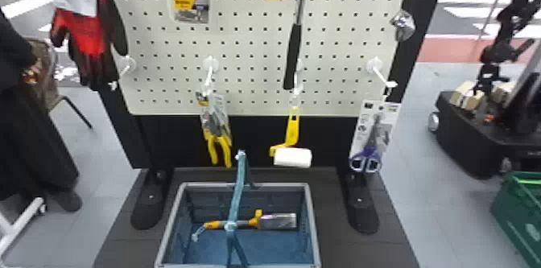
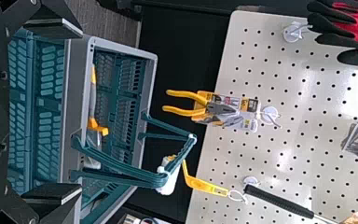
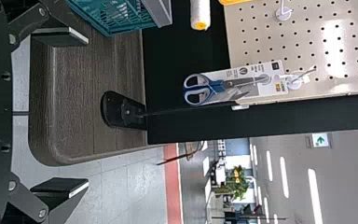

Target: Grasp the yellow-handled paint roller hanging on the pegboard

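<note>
The yellow-handled paint roller (image 1: 292, 130) hangs from a white hook in the lower row of the white perforated pegboard (image 1: 249, 38), near the board's middle, with its white roller sleeve at the bottom in front of the black panel under the board. A pair of yellow-handled pliers on a packaging card (image 1: 217, 134) hangs on the hook to its left, and carded blue-handled scissors (image 1: 372, 142) hang to its right. A black-handled hammer (image 1: 294, 50) hangs directly above the roller. A grey plastic basket with a teal handle (image 1: 310, 207) stands on the dark table (image 1: 354, 247) below the roller and holds a yellow-handled scraper (image 1: 257, 221). The left gripper (image 2: 58, 109) is released, fingers spread wide, positioned in front of the basket and well apart from the roller. The right gripper (image 3: 65, 112) is likewise released, positioned over the table edge, facing the scissors.
</note>
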